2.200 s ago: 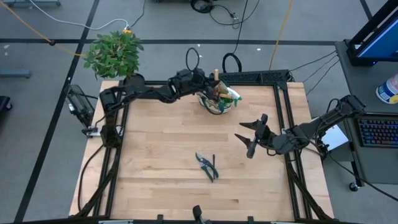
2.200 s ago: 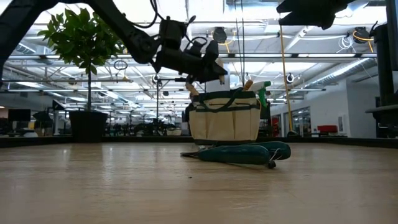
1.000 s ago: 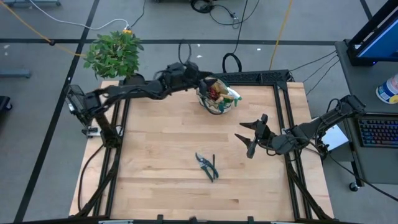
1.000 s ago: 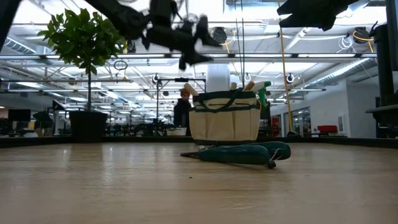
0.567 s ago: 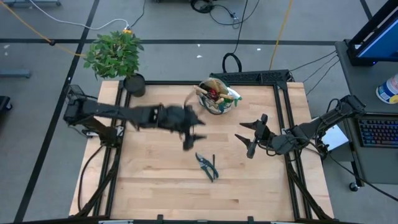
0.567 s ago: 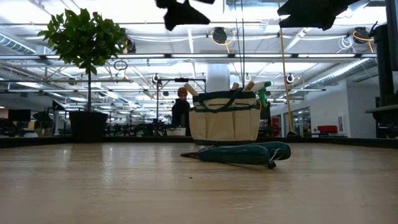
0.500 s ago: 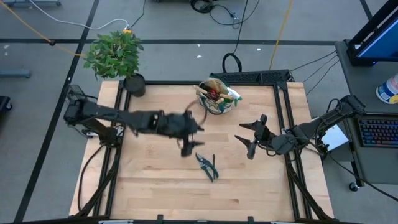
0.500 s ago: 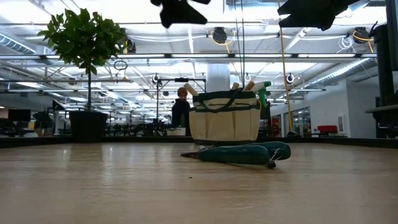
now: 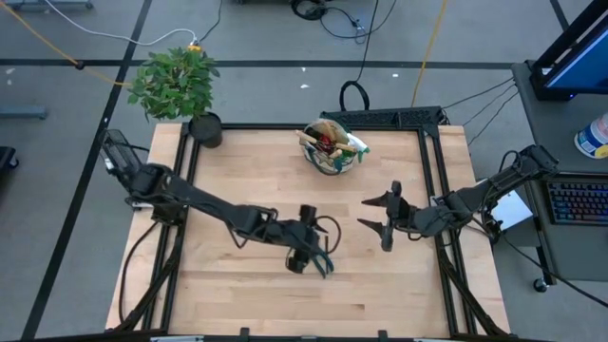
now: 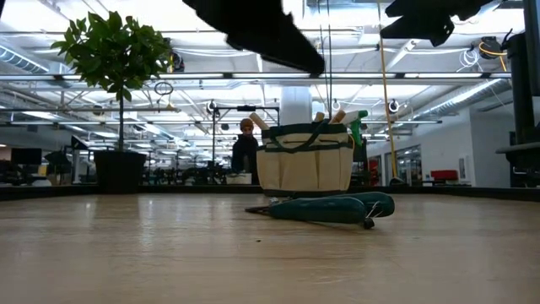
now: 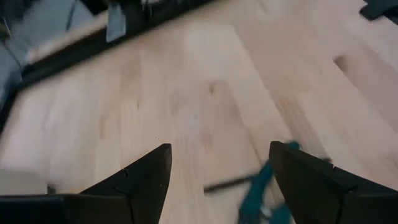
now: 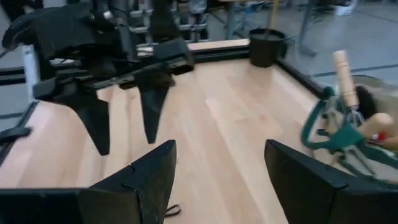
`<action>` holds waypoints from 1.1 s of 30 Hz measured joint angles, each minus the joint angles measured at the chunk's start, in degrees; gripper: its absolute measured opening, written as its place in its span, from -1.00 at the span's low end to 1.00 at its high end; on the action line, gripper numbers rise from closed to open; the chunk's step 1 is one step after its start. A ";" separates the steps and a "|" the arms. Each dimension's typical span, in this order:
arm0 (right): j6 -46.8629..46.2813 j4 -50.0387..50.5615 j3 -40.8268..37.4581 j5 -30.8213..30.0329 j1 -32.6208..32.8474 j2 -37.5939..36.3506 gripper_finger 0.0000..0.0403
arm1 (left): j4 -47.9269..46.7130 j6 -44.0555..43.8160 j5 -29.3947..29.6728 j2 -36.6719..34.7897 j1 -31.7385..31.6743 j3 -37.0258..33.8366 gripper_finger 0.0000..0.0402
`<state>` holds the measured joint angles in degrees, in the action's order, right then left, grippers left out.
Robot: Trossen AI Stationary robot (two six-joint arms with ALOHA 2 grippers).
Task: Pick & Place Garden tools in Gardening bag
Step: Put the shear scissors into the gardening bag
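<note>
No text, label or number can be read.

Grey concrete floor with dark seam lines surrounds light wood table; bright ceiling strip lights at 1 o'clock.

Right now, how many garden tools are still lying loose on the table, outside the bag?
1: the pruning shears, on the wood near the table's middle, directly under the open left gripper. The rest stand in the gardening bag at the far edge; the arm could hide something.
</note>
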<state>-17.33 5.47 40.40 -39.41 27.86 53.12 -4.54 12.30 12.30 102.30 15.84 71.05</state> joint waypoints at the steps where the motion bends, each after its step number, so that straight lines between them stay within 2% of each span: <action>1: -0.02 0.27 0.00 1.17 0.00 0.00 0.17 | 2.24 1.22 -0.11 1.06 0.00 0.02 0.38; 3: -0.72 1.19 0.00 3.49 0.00 -0.01 0.16 | 6.95 2.67 -1.56 3.34 0.00 0.13 0.38; 6: -4.31 4.63 0.00 5.23 0.02 -0.11 0.13 | 8.17 2.97 -4.46 6.23 -0.17 0.09 0.38; 11: -10.37 14.72 -0.02 5.43 0.02 -0.49 0.09 | 9.60 3.74 -7.62 9.11 -0.17 0.11 0.38; 15: -10.91 19.05 -0.02 5.26 0.02 -0.65 0.07 | 9.18 4.48 -9.36 10.78 -0.09 0.54 0.38; 24: -10.65 19.80 -0.02 5.68 0.00 -1.27 0.07 | 5.87 8.77 -11.24 16.17 0.01 4.23 0.38; 28: -11.14 20.27 -0.02 6.70 0.02 -1.27 0.07 | 4.86 7.96 -11.01 19.05 -0.86 6.06 0.38; 30: -12.06 20.49 -0.02 6.70 0.02 -1.29 0.07 | 3.16 7.33 -10.93 20.36 -1.42 8.04 0.33; 33: -12.32 20.61 -0.02 6.70 0.02 -1.29 0.07 | -0.95 6.57 -11.00 20.98 -2.06 8.79 0.13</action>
<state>-29.64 26.08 40.38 -32.71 27.88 51.83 -5.49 18.87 1.31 123.28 13.77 79.83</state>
